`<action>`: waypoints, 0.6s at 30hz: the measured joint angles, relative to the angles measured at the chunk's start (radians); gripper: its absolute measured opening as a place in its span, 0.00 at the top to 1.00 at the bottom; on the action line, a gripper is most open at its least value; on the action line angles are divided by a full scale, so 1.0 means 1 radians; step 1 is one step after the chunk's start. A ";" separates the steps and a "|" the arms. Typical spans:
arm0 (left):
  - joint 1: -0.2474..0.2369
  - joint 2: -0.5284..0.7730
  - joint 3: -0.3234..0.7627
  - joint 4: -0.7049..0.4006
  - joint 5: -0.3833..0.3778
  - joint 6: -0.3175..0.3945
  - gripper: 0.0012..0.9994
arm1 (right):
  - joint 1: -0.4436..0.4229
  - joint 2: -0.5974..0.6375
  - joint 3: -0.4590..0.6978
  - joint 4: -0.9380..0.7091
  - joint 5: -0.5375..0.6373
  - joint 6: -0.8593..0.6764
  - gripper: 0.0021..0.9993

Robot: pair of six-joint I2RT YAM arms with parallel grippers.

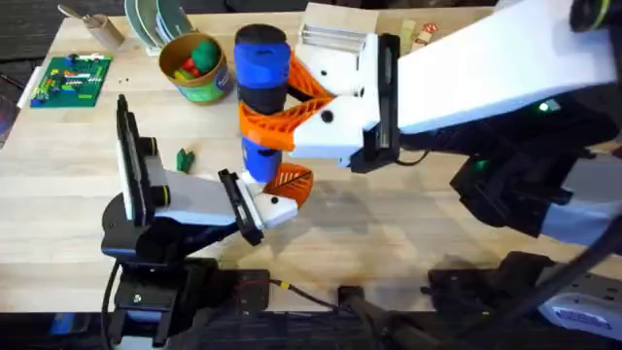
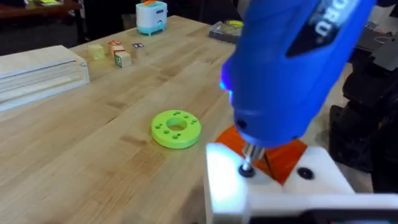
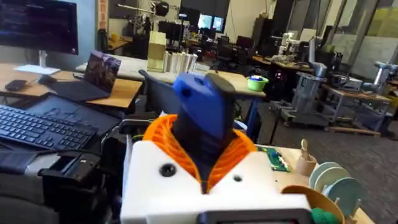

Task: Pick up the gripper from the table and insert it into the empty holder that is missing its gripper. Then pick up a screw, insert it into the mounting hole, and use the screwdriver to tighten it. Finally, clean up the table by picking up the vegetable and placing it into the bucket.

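Note:
My right gripper [image 1: 267,115] reaches across the table, its orange ribbed fingers [image 3: 163,134] shut on the blue screwdriver [image 1: 260,60], which stands upright. The metal bit presses on a dark screw [image 2: 247,169] in the white holder [image 2: 224,186] at the tip of my left gripper [image 1: 290,183]. The orange gripper wedge [image 2: 283,157] sits in that holder, right beside the bit. My left gripper's fingers look closed together with nothing between them. The small dark-green vegetable [image 1: 185,157] lies on the table left of the screwdriver. The bucket [image 1: 194,68] stands at the back, with red and green toys inside.
A lime-green disc [image 2: 176,129] with holes lies on the wood near the holder. A green circuit board [image 1: 70,80] is at the far left, plates [image 1: 160,19] behind the bucket, and a white stack [image 1: 335,37] at the back.

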 joint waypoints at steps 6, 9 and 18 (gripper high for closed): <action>0.000 0.000 0.000 0.000 0.000 0.000 0.99 | -0.003 0.010 0.000 0.102 -0.001 0.000 0.98; 0.000 0.000 0.000 0.000 0.000 0.000 0.99 | -0.018 0.013 0.000 0.253 -0.002 0.000 0.98; 0.000 0.000 0.000 0.000 0.000 0.000 0.99 | -0.132 0.006 -0.001 0.008 0.053 -0.231 0.98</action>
